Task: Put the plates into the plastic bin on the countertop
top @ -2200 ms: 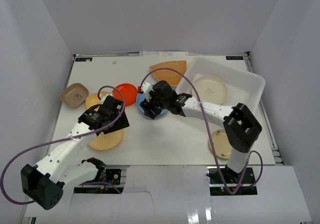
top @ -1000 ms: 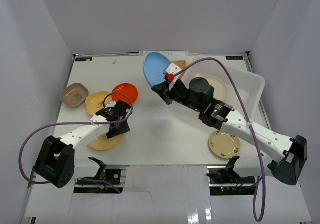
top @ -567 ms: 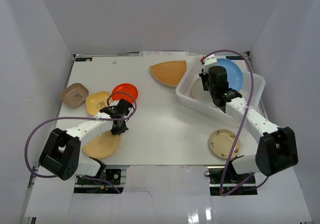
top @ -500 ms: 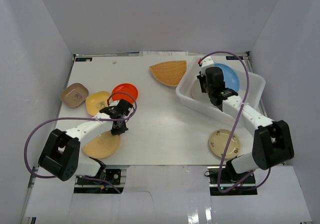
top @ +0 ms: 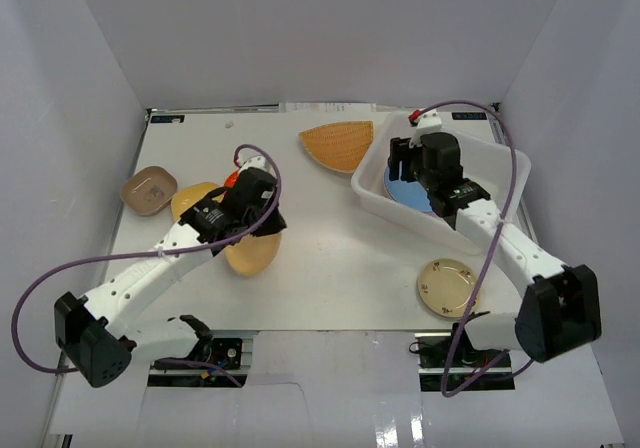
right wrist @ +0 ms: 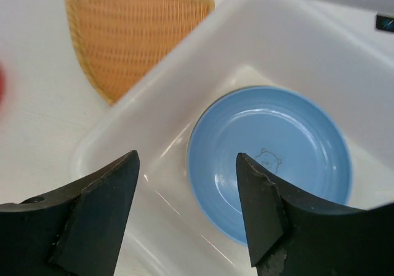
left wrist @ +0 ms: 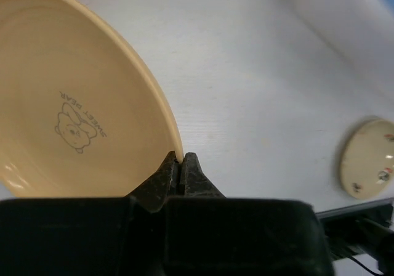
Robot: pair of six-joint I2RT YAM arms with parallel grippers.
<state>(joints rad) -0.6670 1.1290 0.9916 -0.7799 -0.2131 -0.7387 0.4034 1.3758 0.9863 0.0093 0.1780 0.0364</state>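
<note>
Blue plate (right wrist: pixel 271 159) is lying flat in the bin (top: pixel 508 173), down at its left end, little bear print facing up. The right gripper (right wrist: pixel 186 162) hangs just above it, jaws spread wide with nothing between them. The fan plate (top: pixel 338 143) sits on the countertop (top: pixel 340 268) right beside the bin's left wall, not touching as far as I can see.

Over on the other side, the left gripper (left wrist: pixel 180 164) is clamped on the rim of a tan plate (left wrist: pixel 74 116), the one with "SWEET BEAR" printed inside. From the top view that plate looks tilted, out over the left-middle of the countertop.

Behind that arm: a yellow plate (top: pixel 188 201) and a brown plate (top: pixel 148 190) near the left edge. There's also a sliver of a red plate (top: pixel 231 178), mostly hidden by the arm. A cream plate (top: pixel 448 286) sits alone near the front right, well apart from the bin.
</note>
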